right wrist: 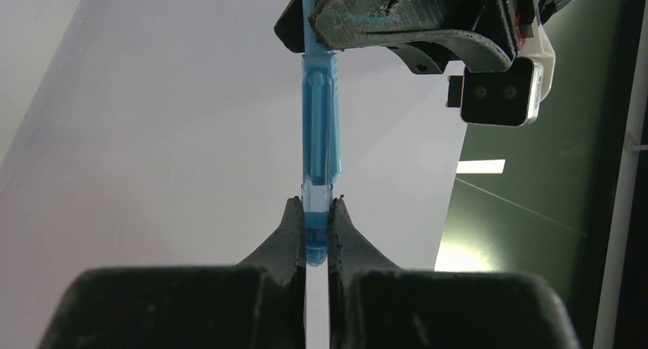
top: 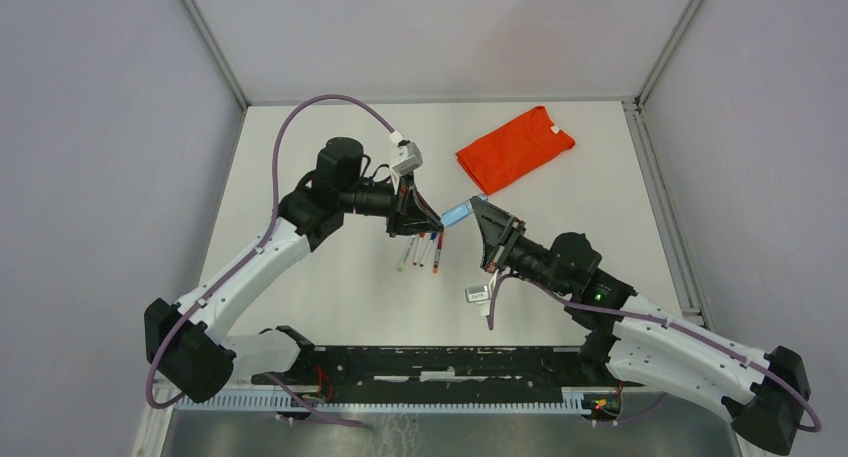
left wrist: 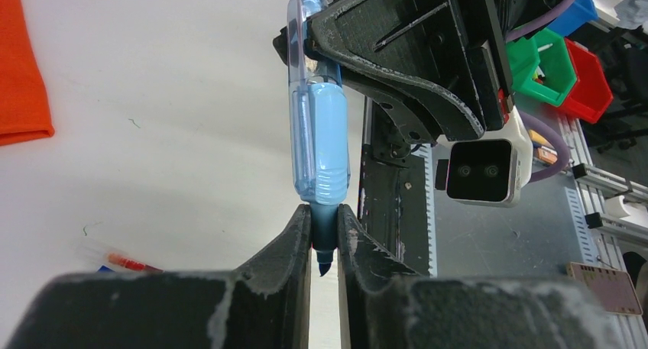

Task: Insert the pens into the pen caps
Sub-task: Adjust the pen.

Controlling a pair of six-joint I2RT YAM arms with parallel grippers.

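A blue pen [top: 457, 214] hangs in the air between both grippers, above the table's middle. My left gripper [left wrist: 324, 234] is shut on its dark blue neck, the nib [left wrist: 322, 266] poking out between the fingers. The light blue barrel [left wrist: 325, 147] runs away from it inside a clear blue pen cap with a clip [right wrist: 317, 127]. My right gripper [right wrist: 316, 227] is shut on the cap's closed end. In the top view the left gripper [top: 437, 220] and right gripper [top: 476, 205] face each other tip to tip. Several more pens [top: 421, 249] lie on the table just below; one with an orange end [left wrist: 126, 262] shows in the left wrist view.
A folded orange shirt [top: 515, 147] lies at the back right of the white table [top: 330, 277]. A black rail [top: 450, 362] runs along the near edge between the arm bases. Green and red bins [left wrist: 562, 70] stand beyond the table.
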